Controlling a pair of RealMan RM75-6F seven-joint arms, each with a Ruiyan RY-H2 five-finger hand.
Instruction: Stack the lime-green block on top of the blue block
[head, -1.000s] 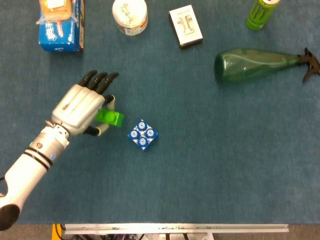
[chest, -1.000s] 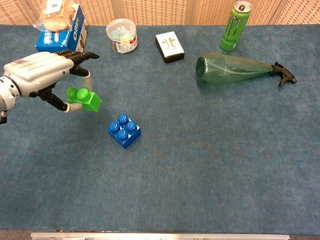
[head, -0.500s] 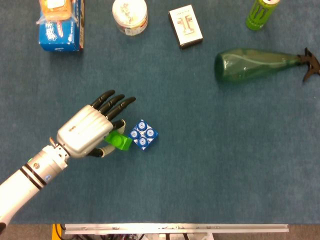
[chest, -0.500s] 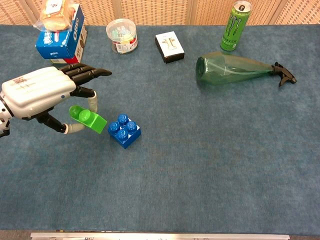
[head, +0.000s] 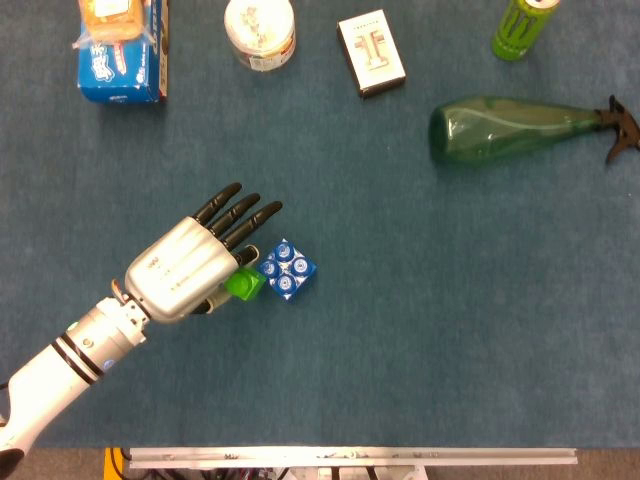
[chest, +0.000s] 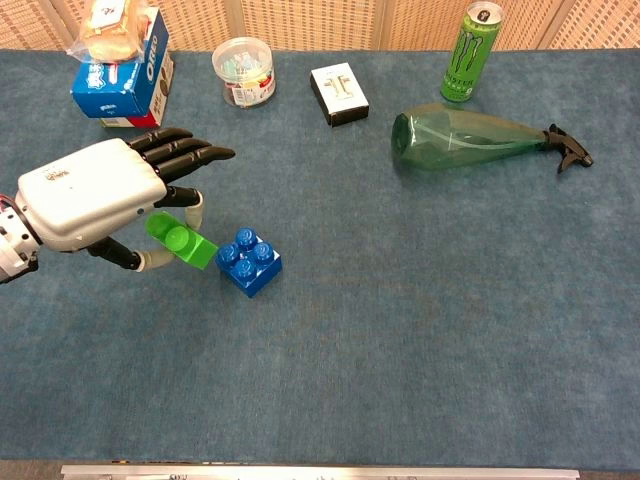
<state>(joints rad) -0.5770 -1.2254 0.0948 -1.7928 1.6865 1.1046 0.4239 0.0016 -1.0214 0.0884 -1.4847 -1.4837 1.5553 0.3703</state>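
Left hand: pinching the green block, other fingers spread.
Green block: tilted, just left of the blue block, near its edge.
Blue block: flat on the table.
Next move: probably lift, level it, centre above the studs, press straight down.

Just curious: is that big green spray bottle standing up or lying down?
Lying down: the green spray bottle rests on its side, nozzle pointing right.

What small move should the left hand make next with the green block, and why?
Probably carry it a little further right. The left hand pinches the lime-green block tilted, beside the blue block on its left, not yet over the studs. Then it should level and lower.
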